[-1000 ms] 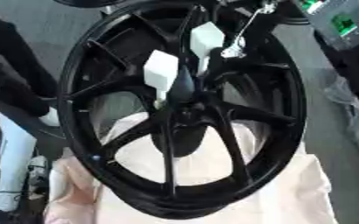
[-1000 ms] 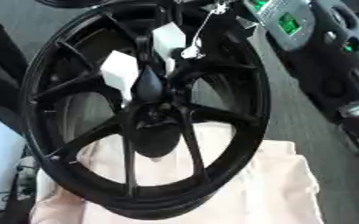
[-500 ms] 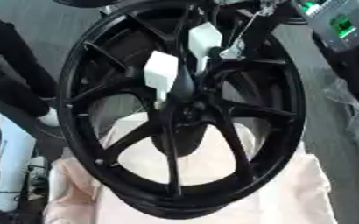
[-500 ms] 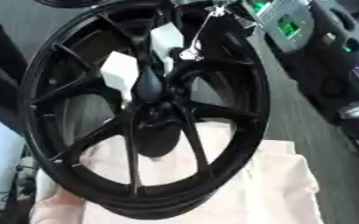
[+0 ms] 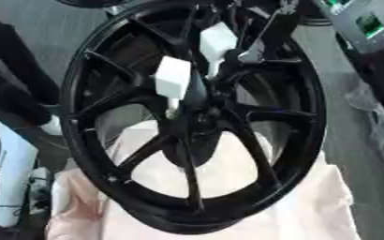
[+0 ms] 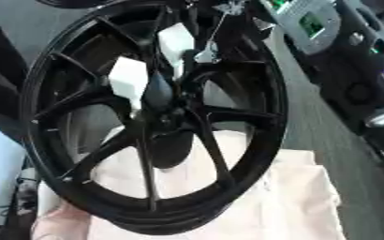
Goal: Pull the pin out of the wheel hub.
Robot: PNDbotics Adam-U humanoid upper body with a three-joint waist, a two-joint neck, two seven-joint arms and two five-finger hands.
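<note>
The big black wheel (image 5: 199,117) lies flat on a pale pink cloth (image 5: 293,206), spokes running in to the hub (image 5: 197,110) around the middle. Two white blocks (image 5: 172,78) sit right at the hub, one just above the other, and I can't tell if they're part of a hand or something fixed on the wheel. A thin silvery piece (image 5: 253,51) shows near the upper spokes, touching or just in front of one; that's part of my right hand. So honestly: only my right hand is clearly visible, and I can't say what, if anything, is held.

My take for the pull: get hold close to the hub, draw straight along the pin's axis rather than sideways, and steady the rim so the wheel doesn't tip off the cloth.
</note>
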